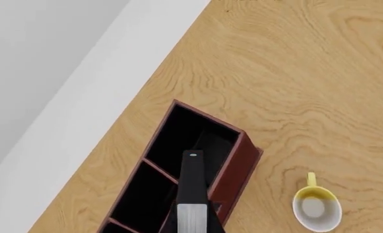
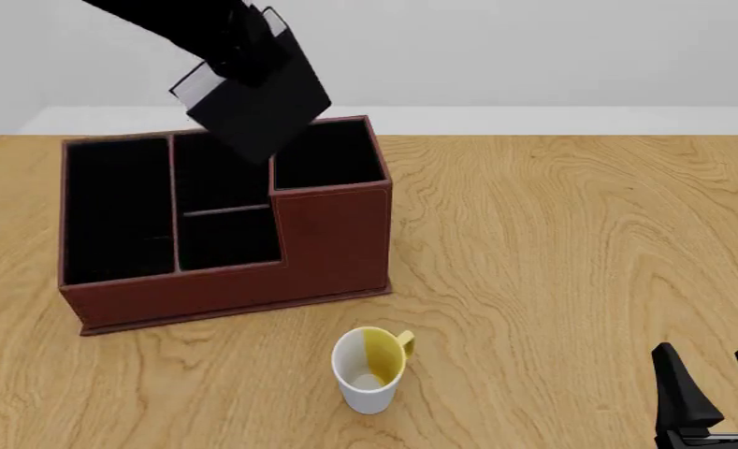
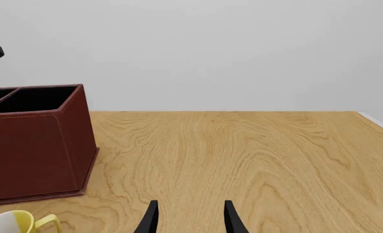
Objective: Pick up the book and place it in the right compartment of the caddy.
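Note:
My left gripper point(image 2: 249, 49) is shut on the book point(image 2: 263, 101), a black hardcover with a white page block point(image 2: 192, 88). It holds the book tilted in the air above the back of the red-brown caddy point(image 2: 331, 238), with the lower corner near the wall of the tall right compartment point(image 2: 328, 154). In the left wrist view the book point(image 1: 192, 187) shows edge-on over the caddy's point(image 1: 238, 172) black-lined cells. My right gripper point(image 2: 713, 382) is open and empty low over the table at the near right, and also shows in its own wrist view point(image 3: 190, 219).
A white-and-yellow mug point(image 2: 369, 369) stands upright on the wooden table in front of the caddy; it also shows in the left wrist view point(image 1: 316, 208). The table's far edge meets a white wall behind the caddy.

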You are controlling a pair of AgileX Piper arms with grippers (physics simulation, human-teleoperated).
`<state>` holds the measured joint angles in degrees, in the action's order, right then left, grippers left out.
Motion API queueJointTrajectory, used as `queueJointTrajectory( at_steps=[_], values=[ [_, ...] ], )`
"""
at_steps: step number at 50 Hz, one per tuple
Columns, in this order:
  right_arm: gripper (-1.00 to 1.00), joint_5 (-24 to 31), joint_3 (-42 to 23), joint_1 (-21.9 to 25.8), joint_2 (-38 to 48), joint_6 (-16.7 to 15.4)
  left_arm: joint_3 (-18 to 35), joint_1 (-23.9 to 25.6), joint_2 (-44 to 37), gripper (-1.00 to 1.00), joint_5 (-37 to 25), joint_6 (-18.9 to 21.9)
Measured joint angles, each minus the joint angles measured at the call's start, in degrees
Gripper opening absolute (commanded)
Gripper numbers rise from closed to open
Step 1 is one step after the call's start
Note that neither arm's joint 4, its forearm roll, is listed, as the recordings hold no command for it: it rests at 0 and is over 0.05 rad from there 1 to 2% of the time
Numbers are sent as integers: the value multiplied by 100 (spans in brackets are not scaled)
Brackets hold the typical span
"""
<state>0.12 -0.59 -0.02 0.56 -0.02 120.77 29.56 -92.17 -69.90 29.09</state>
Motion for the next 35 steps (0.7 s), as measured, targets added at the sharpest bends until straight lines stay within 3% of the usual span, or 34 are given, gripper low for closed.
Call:
queueJointTrajectory(
  at_steps=[35],
  values=[
    [100,0,0,0,0,0,981,-70,-1344,-100,0,-92]
  ],
)
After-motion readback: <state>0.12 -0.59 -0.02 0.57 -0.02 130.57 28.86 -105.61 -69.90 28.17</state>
